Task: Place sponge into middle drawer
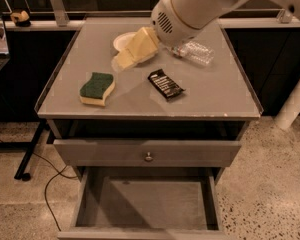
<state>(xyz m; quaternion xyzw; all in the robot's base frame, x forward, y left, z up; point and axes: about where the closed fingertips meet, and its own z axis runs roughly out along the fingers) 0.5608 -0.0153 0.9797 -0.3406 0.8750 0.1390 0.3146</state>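
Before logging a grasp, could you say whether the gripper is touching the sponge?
Apart: the camera view shows bare tabletop between the gripper and the sponge.

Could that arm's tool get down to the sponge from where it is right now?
Probably yes. The tool hangs over the tabletop just beyond the sponge, which lies in the open, green face up. Nothing stands between them; the black wrapper lies off to the side.
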